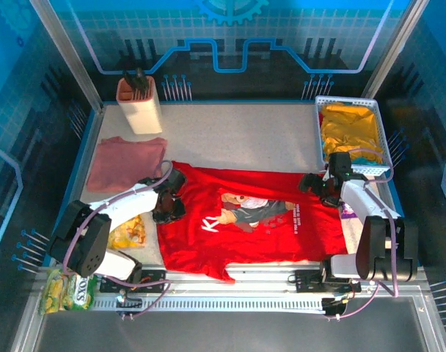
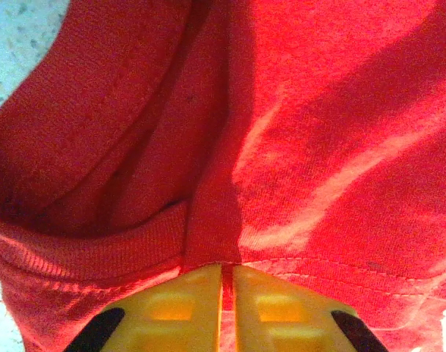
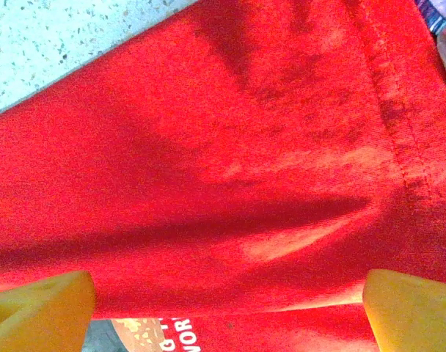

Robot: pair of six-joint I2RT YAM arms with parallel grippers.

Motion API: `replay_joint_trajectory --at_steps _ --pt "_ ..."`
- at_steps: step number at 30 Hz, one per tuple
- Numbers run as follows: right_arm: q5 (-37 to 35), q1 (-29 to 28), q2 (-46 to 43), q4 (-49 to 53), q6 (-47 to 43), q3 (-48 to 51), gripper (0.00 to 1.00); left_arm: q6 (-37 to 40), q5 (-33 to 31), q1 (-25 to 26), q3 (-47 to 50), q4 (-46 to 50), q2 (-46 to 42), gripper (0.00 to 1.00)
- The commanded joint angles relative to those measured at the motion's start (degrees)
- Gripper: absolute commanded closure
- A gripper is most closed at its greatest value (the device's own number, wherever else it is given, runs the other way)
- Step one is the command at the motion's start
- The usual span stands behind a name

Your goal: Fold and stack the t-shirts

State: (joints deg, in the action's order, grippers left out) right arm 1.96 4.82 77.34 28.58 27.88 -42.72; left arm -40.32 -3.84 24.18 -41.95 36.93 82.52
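The bright red t-shirt [image 1: 208, 192] lies spread across the middle of the table, cartoon print and white lettering up. My left gripper [image 1: 168, 207] is at its left edge. In the left wrist view the yellow fingers [image 2: 186, 301] are shut on a thin fold of red cloth [image 2: 318, 110] beside the ribbed collar. My right gripper [image 1: 315, 185] hovers over the shirt's far right corner. In the right wrist view it [image 3: 229, 301] stands open, with a folded edge of the red shirt [image 3: 208, 147] lying between the fingers. The dusty-pink t-shirt [image 1: 126, 163] lies folded at the back left.
A white basket [image 1: 320, 110] holding yellow cloth stands at the back right. A white and orange holder [image 1: 140, 106] with dark tools stands at the back left. Snack packets lie near the left arm [image 1: 128, 233] and at the front left corner [image 1: 61, 290].
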Motion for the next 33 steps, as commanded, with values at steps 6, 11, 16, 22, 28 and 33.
replay_joint_trajectory --at_steps 6,11,16,22,28,33 --pt "0.5 -0.7 -0.2 0.1 0.5 0.4 0.06 0.7 -0.9 0.2 -1.2 1.4 -1.1 0.93" --pt "0.6 -0.7 -0.1 -0.1 0.3 0.5 0.06 2.0 -1.8 0.3 -1.7 3.9 -2.4 0.52" --pt "1.1 -0.8 0.4 -0.8 0.2 0.7 0.06 2.5 -2.6 0.3 -1.1 3.2 -1.4 0.53" --pt "1.1 -0.7 0.5 -0.4 -0.1 0.5 0.07 1.9 -1.7 0.3 -0.8 -0.3 0.7 0.61" --pt "0.4 -0.6 0.3 0.1 -0.5 0.4 0.07 2.3 -2.0 0.3 -1.5 -1.1 2.4 0.70" --pt "0.7 -0.6 0.5 -0.2 -0.3 0.3 0.07 2.6 -2.1 0.3 -2.1 -0.6 2.4 0.77"
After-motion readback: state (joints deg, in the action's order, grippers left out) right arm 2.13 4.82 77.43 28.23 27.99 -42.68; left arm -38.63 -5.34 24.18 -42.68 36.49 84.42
